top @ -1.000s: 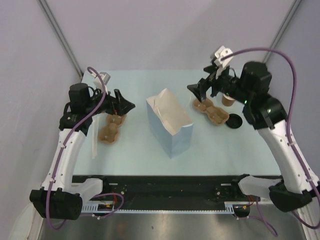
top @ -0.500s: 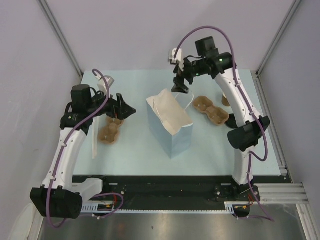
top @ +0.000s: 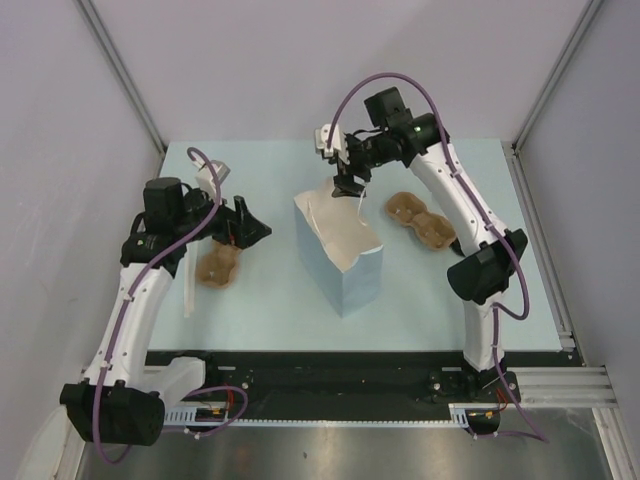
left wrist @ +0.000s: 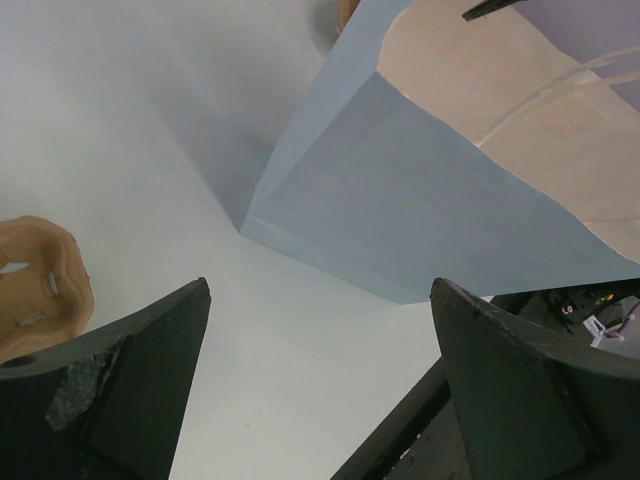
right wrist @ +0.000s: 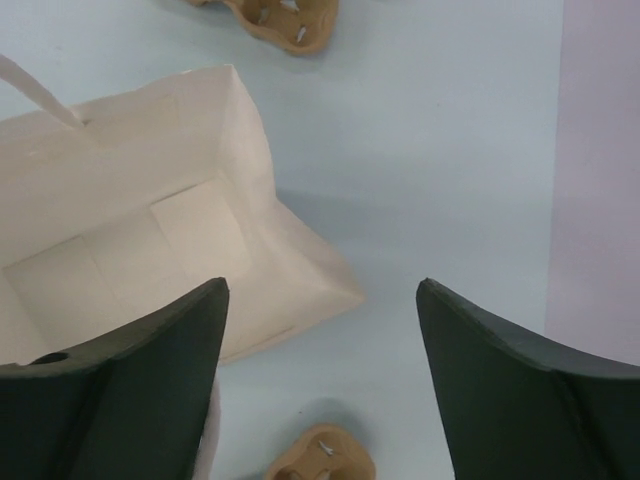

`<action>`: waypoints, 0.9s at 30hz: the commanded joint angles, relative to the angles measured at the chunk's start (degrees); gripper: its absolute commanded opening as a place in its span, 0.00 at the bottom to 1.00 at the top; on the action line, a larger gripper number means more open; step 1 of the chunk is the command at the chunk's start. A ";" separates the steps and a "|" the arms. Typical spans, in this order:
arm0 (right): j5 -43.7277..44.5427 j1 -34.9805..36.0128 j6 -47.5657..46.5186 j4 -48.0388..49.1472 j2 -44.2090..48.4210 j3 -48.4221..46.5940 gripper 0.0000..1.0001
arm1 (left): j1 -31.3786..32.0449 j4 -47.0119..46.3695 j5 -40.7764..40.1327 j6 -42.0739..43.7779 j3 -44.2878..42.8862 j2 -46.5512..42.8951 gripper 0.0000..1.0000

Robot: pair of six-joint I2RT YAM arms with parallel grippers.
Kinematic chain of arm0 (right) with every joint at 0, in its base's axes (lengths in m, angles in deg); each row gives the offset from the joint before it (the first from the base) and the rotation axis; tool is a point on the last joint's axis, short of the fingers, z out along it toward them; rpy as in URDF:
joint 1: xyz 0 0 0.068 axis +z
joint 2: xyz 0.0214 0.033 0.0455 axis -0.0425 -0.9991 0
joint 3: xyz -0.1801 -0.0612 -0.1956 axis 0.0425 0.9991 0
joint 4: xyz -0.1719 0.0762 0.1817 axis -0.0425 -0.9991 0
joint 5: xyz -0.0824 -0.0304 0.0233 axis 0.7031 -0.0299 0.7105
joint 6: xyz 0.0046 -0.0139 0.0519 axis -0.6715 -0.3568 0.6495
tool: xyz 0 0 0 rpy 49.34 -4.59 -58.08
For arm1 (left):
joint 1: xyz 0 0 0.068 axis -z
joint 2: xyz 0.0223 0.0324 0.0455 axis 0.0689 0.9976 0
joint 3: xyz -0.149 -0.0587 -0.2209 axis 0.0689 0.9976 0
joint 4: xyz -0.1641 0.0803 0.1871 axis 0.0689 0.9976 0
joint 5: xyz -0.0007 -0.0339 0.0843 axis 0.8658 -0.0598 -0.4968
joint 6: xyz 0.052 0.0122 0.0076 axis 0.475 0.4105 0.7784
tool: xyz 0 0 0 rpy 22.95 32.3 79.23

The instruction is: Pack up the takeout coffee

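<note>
The tan cup does not show in any view, and only an edge of its black lid shows; my right arm covers the far right of the table where they sit. The light-blue paper bag (top: 340,248) stands open in the middle, and its cream inside (right wrist: 130,230) shows empty in the right wrist view. My right gripper (top: 346,182) hovers open and empty over the bag's far edge; its gripper (right wrist: 322,287) looks down past the bag's rim. My left gripper (top: 252,228) is open and empty, left of the bag (left wrist: 420,200); it shows in its own wrist view (left wrist: 320,290).
One brown pulp carrier (top: 218,265) lies under my left arm and shows in the left wrist view (left wrist: 35,285). A second carrier (top: 422,218) lies right of the bag. The right wrist view shows a carrier (right wrist: 270,15) at the top and another carrier (right wrist: 320,462) at the bottom. A white bag handle (right wrist: 40,95) shows.
My right arm has swung from the far right of the table leftward to above the bag's far edge. My left gripper has shifted only slightly.
</note>
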 commanded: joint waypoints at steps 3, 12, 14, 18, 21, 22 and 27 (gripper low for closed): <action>2.07 2.34 -7.26 -1.57 -2.60 -2.06 0.66 | -1.55 1.46 -3.37 0.94 -0.42 -0.73 0.96; 4.19 1.99 -5.78 -1.92 -1.73 -3.20 0.03 | -5.77 8.75 -6.45 8.74 -4.19 2.26 0.95; 4.80 2.08 -4.55 -2.61 -0.67 -3.12 0.00 | -6.39 10.33 -7.59 11.30 -5.51 4.18 0.95; 5.95 2.43 -0.77 -6.39 2.13 -2.77 0.00 | -6.74 14.63 -8.73 22.96 -10.25 9.89 0.97; 5.42 1.91 1.07 -8.68 4.50 0.90 0.00 | -7.00 17.09 -8.56 29.67 -13.24 15.34 0.98; 5.33 1.73 1.26 -8.60 5.30 2.15 0.00 | -7.01 17.45 -8.21 30.81 -14.04 16.49 0.98; 4.63 1.20 2.31 -7.81 8.64 7.07 0.68 | -7.01 18.77 -6.37 33.37 -18.52 22.99 0.97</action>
